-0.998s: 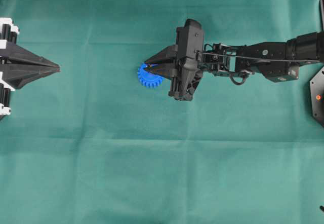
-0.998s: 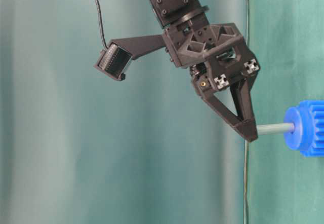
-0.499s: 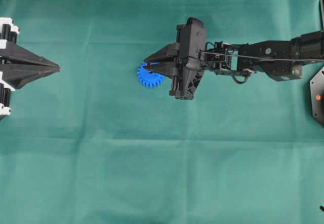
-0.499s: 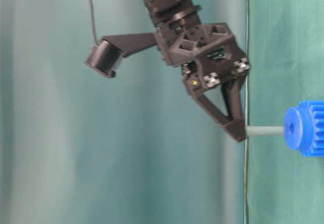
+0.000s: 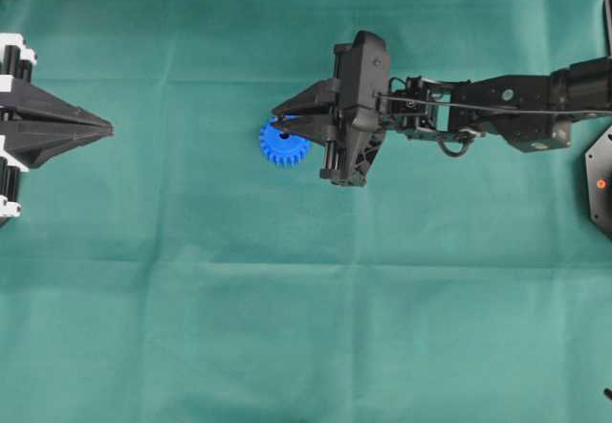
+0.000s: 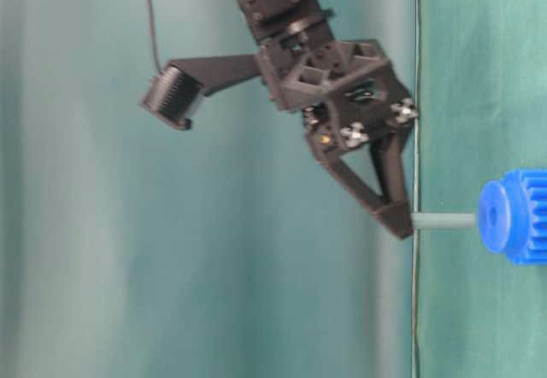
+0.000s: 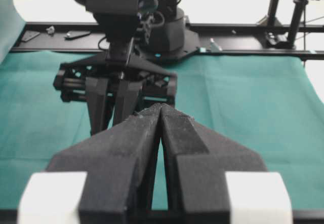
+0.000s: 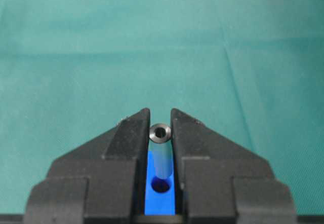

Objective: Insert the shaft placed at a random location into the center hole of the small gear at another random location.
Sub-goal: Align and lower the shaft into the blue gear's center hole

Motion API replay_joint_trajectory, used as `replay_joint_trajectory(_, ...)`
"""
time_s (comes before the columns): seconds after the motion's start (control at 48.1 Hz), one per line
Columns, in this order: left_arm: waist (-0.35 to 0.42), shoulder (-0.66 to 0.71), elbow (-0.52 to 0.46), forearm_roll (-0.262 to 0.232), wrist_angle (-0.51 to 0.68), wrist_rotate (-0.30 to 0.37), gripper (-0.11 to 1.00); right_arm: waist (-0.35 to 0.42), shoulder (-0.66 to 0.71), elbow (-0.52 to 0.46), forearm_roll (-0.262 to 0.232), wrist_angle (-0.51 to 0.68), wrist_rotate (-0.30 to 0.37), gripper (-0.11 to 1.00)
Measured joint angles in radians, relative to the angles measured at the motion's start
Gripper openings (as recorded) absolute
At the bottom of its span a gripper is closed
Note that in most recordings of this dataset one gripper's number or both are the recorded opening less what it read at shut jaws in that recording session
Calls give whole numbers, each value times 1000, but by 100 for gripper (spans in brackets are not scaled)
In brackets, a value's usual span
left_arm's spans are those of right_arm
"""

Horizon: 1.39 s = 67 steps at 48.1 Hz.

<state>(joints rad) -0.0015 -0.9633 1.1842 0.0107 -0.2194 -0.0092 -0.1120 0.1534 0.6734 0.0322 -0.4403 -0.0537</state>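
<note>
The small gear (image 5: pixel 285 147) is bright blue and lies flat on the green cloth. My right gripper (image 5: pixel 275 122) hangs over it, shut on the shaft (image 6: pixel 443 221), a grey pin held at one end. In the table-level view the pin points straight at the gear's hub (image 6: pixel 494 217) and its free end stands at the hub's face. In the right wrist view the shaft (image 8: pixel 160 133) sits between the fingertips, and its lower end is over the center hole (image 8: pixel 161 185), reaching its rim. My left gripper (image 5: pixel 107 131) is shut and empty at the far left.
A green cloth (image 5: pixel 306 327) covers the whole table. A black mount (image 5: pixel 601 182) stands at the right edge. In the left wrist view a black rail (image 7: pixel 243 29) runs along the far side, behind the right arm's base.
The right gripper has lifted away from the table with the shaft. The shaft's end, which sat in the hub one second ago, now stands at the hub's face. The left arm has not moved.
</note>
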Motion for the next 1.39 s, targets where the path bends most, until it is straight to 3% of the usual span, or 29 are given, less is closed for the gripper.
replay_joint_trajectory(1.392,0,0,-2,-2,2,0,0,2,-8,8,2,-17,-2,12)
